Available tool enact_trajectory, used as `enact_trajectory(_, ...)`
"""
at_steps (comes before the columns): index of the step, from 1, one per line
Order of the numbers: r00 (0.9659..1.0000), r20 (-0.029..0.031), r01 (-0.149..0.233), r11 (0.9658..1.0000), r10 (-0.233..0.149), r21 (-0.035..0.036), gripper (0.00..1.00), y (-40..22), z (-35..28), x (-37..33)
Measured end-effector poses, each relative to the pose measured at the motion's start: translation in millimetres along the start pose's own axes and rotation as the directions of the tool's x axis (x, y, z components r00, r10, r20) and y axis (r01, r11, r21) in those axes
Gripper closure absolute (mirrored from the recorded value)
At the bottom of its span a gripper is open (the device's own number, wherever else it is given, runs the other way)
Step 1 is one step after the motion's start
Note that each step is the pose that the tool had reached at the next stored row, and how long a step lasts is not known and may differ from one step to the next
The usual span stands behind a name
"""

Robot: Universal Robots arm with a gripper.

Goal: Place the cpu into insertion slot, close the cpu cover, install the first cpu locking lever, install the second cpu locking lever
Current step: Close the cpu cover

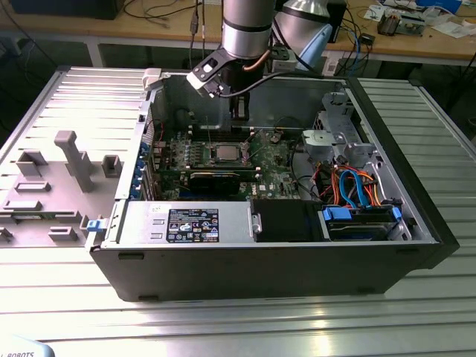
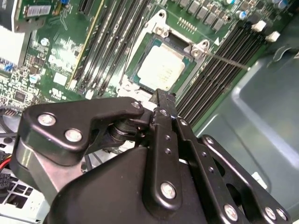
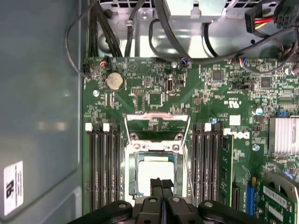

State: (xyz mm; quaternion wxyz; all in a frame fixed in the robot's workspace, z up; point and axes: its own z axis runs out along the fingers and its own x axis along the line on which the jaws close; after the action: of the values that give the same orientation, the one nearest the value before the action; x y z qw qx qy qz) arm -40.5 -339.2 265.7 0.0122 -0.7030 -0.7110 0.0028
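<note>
The claw (image 3: 161, 181) hangs just over the cpu (image 3: 148, 169), fingers pressed together on nothing; the cpu lies flat in the insertion slot (image 3: 129, 177), with the cpu cover (image 3: 140, 115) swung open just beside it. The chip looks light, stiff and fragile; best taken by its bare edges.

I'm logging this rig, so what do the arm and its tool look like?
The arm is a silver-grey cylinder with a dark band. The tool is matte black: jointed link bars pinned with silver bolts, ending in two narrow fingers.
</note>
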Motion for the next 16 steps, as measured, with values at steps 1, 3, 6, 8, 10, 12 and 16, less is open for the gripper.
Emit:
enact_trajectory(1, 1.0, 0.0, 0.0, 1.0, 0.0, 0.0035, 0.89, 2.1, 0.0, 0.0)
enact_trajectory(3, 1.0, 0.0, 0.0, 0.9999, 0.0, 0.0157, 0.89, 9.6, -0.1, -0.1)
enact_trajectory(6, 1.0, 0.001, 0.0, 0.9997, 0.0, 0.0255, 0.89, 18.6, 0.0, -0.2)
enact_trajectory(8, 1.0, 0.0025, -0.001, 0.9997, 0.001, 0.0225, 0.89, 18.6, 0.1, -0.2)
enact_trajectory(10, 1.0, 0.0051, 0.0, 1.0, 0.0, 0.0092, 0.89, 18.7, 0.2, -0.2)
enact_trajectory(12, 1.0, 0.0059, 0.0, 1.0, 0.0, 0.0058, 0.89, 18.7, -1.6, 0.0)
enact_trajectory(16, 1.0, 0.0067, 0.003, 1.0, -0.003, 0.0057, 0.89, 18.6, -5.4, 0.6)
